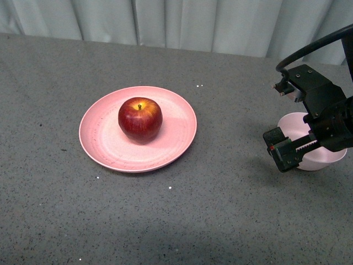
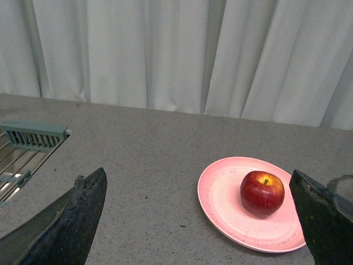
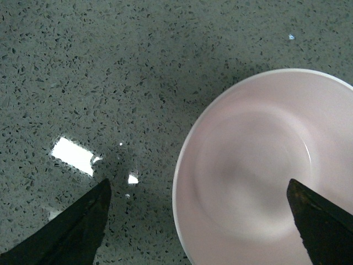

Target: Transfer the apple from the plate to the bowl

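Fingers (image 2: 77, 221) of the left gripper (image 2: 197, 175) stand wide apart with nothing between them. This arm does not appear in the front view. Its wrist camera looks across the grey speckled countertop (image 2: 138, 165) toward pale curtains (image 2: 138, 49), and it catches a grey-green slatted grille (image 2: 33, 135) at one edge.

Left of centre in the front view lies the salmon-pink plate (image 1: 105, 146), flat on the countertop. The dark-red apple (image 1: 140, 118) sits upright on it, a little behind the plate's middle, with its stem up and a yellowish patch around the stem. Nothing touches the apple. Bare countertop separates the plate from the things to its right.

Far right, the right gripper (image 1: 287, 150) hangs over the near-left edge of the pale-pink bowl (image 1: 322, 160). Its jaws are spread wide and hold nothing. From its wrist camera, one finger (image 3: 77, 226) shows over the countertop and the other over the bowl's bare inside (image 3: 248, 165).
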You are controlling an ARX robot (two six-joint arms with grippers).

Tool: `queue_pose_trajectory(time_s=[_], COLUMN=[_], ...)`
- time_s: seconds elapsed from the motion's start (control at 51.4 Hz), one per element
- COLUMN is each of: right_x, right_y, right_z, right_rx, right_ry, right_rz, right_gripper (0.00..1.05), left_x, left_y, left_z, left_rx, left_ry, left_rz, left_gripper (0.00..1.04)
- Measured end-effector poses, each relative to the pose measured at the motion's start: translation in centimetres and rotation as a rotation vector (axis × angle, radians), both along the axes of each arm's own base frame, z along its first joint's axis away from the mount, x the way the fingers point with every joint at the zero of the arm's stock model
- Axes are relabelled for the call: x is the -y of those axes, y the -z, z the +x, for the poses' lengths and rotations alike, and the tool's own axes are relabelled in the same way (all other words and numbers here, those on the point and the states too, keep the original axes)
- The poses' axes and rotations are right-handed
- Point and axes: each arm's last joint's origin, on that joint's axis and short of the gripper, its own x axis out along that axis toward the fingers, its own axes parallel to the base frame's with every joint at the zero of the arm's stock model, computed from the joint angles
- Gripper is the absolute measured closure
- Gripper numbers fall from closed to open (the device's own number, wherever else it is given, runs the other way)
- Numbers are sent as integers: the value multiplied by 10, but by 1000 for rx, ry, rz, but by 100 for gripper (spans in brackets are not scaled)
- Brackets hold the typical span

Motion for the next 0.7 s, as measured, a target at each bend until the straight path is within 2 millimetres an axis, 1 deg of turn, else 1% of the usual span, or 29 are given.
queue_pose_trajectory(time_s=[0.078, 0.136, 0.175, 0.195, 0.292, 0.35, 0.467, 0.487, 0.545, 0.701], right_x=[-2, -3, -4, -4, -4, -4, -4, -4, -4, -6], right_y=[2, 3, 3, 4, 5, 6, 7, 7, 7, 5], right_z=[4, 5, 6, 6, 5, 5, 4, 4, 5, 4], right_rx=[-17, -30, -40, -47, -67, -73, -79, -78, -75, -80], right_ry=[-3, -6, -8, -8, -9, -8, -7, -7, -11, -24], right_rz=[-8, -6, -8, -10, -16, -19, -24, -25, -34, -37], right_gripper=[26, 34, 41, 46, 64, 71, 94, 99, 104, 104], left_x=[0, 0, 0, 0, 0, 0, 0, 0, 0, 0], left_y=[0, 0, 0, 0, 0, 0, 0, 0, 0, 0], left_z=[0, 0, 0, 0, 0, 0, 0, 0, 0, 0], left_rx=[0, 0, 0, 0, 0, 0, 0, 0, 0, 0], left_ry=[0, 0, 0, 0, 0, 0, 0, 0, 0, 0], left_rz=[0, 0, 0, 0, 0, 0, 0, 0, 0, 0], left_gripper=[7, 7, 7, 7, 7, 7, 7, 7, 7, 7])
